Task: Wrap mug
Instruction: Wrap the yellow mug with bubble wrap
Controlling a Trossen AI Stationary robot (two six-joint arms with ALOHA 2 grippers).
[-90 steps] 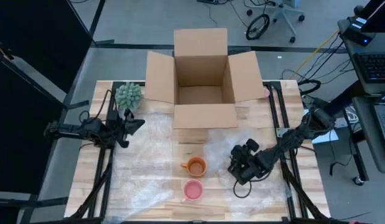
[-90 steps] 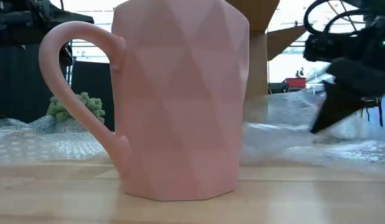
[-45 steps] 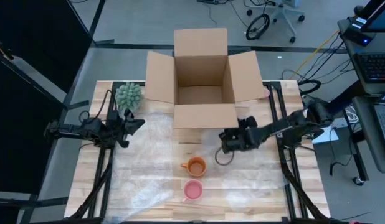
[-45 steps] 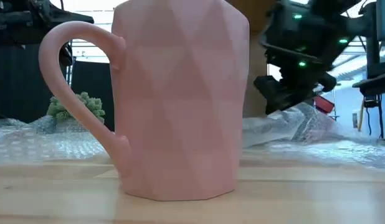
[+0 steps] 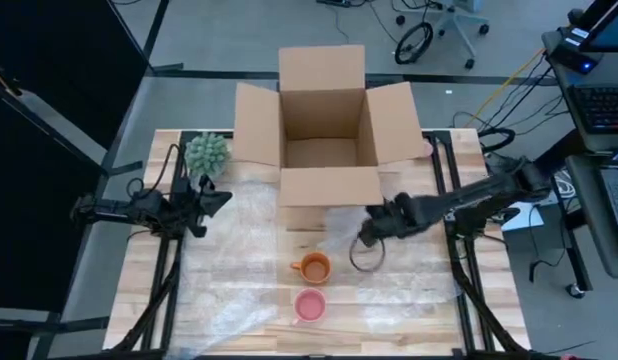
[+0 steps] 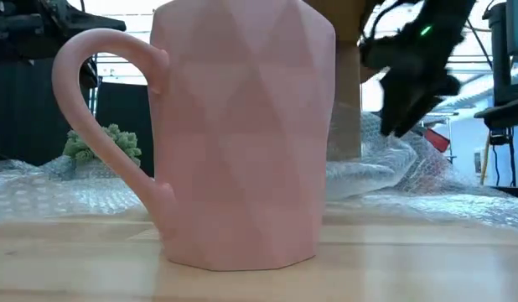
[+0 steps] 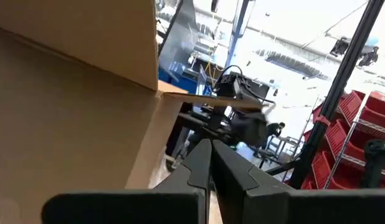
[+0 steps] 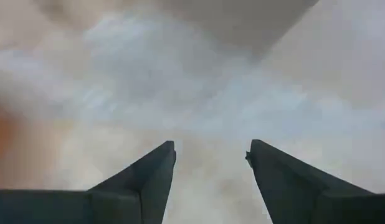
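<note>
**Right gripper open over bubble wrap beside orange mug; left arm idle**

Landmark: the open cardboard box (image 5: 324,130) at the far middle of the table (image 5: 489,310).

Mugs. Two mugs stand on the near side of the box, in line with its front wall. The orange mug (image 5: 313,267) is the closer of the two to the box; the pink mug (image 5: 309,305) sits just beyond it, nearer the table's front edge. Both are upright with mouths up, and they stand near each other without touching. Neither is wrapped. In the low view the pink mug fills the foreground, handle to the side.

Wrap. Clear bubble wrap (image 5: 249,235) is spread over the table in front of the box and lies to either side of the orange mug. A raised, crumpled fold lies between the box's front wall and the orange mug, on the right arm's side.

Right gripper (image 5: 372,232). It is positioned in front of the box's right front corner, just beside the orange mug, at the raised fold. The right wrist view shows its two fingers (image 8: 142,180) spread well apart with only bubble wrap beyond them; nothing is held.

Left gripper (image 5: 214,198). It waits off the box's left front corner, near a green plant (image 5: 205,153). Its fingers are pressed together, gripping nothing.
</note>
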